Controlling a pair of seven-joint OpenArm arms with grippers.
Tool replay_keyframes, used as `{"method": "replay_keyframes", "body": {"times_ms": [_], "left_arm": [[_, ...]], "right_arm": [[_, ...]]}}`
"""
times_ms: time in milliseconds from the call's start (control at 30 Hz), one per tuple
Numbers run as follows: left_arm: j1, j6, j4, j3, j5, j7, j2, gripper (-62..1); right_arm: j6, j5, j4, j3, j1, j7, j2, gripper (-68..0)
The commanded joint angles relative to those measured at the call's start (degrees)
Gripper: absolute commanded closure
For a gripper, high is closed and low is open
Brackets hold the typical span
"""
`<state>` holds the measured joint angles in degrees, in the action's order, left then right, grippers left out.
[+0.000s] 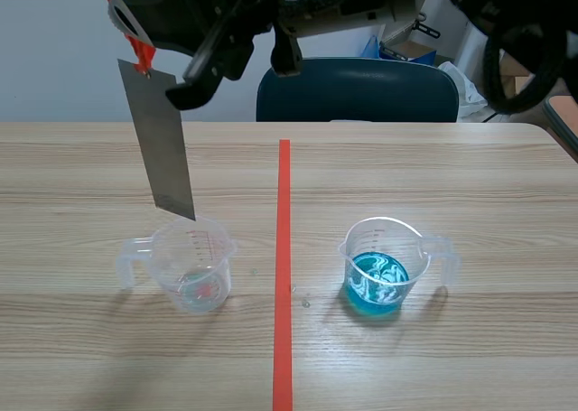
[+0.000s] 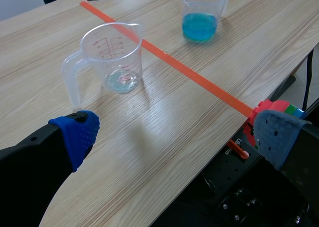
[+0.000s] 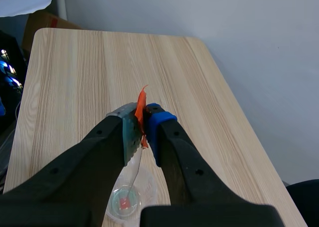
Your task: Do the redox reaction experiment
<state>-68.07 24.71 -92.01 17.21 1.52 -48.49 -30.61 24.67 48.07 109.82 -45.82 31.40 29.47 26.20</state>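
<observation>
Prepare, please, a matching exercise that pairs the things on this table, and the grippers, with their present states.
Column one:
1. flat grey metal sheet
2. clear plastic measuring cup on the left arm's side of the orange-red tape line
3. second clear plastic measuring cup, on the right arm's side
4. left gripper

Column two:
A. holds blue liquid
B. open, holding nothing
C. hangs from the shut right gripper, lower end just over a cup
D. almost empty, only a faint trace at its bottom

Pairs: 1-C, 2-D, 3-A, 4-B.
</observation>
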Motion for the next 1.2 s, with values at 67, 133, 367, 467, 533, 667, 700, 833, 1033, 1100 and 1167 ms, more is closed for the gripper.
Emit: {"method": "replay_keyframes", "body": {"times_ms": [67,133,367,467,533,667,700,833,1033,1100,1167], "left_arm": [[-0.3,0.3,-0.9,0.1,-1.1,-1.0,0.4,-62.3],[-0.3,0.3,-0.9,0.1,-2.7,-0.9,0.4,-62.3],[-0.3,0.3,-0.9,0.1,-3.5,0.6,0.4,-62.3],[-0.3,0.3,-0.9,0.1,-4.1,1.6,0.4,-62.3],[-0.3,0.3,-0.9,0.1,-5.2,2.1,0.4,-62.3],[-0.3,0.3,-0.9,0.1,-5.4,2.1,0.4,-62.3],[-0.3,0.3,-0.9,0.1,-5.4,2.1,0.4,-62.3],[-0.3,0.3,-0.9,0.1,-5.7,3.3,0.4,-62.3],[-0.3,0.3,-0.9,0.1,-8.4,5.5,0.4,-62.3],[-0.3,0.3,-0.9,0.1,-8.4,5.5,0.4,-62.3],[-0.3,0.3,-0.9,0.1,-8.4,5.5,0.4,-62.3]], "right_arm": [[-0.3,0.4,-0.1,0.2,1.0,-1.1,0.0,-0.6],[-0.3,0.4,-0.1,0.2,1.0,-1.0,0.0,-0.6],[-0.2,0.4,-0.1,0.2,1.0,-1.1,0.0,-0.6],[-0.2,0.4,-0.1,0.2,1.0,-1.1,0.0,-0.6],[-0.2,0.4,-0.1,0.2,1.0,-1.1,0.0,-0.6],[-0.2,0.4,-0.1,0.2,1.0,-1.1,0.0,-0.6],[-0.2,0.4,-0.1,0.2,1.0,-1.1,0.0,-0.6],[-0.2,0.4,-0.1,0.2,1.0,-1.1,0.0,-0.6],[-0.2,0.4,-0.1,0.2,1.0,-1.1,0.0,-0.6],[-0.2,0.4,-0.1,0.2,1.0,-1.1,0.0,-0.6],[-0.2,0.4,-0.1,0.2,1.0,-1.1,0.0,-0.6]]}}
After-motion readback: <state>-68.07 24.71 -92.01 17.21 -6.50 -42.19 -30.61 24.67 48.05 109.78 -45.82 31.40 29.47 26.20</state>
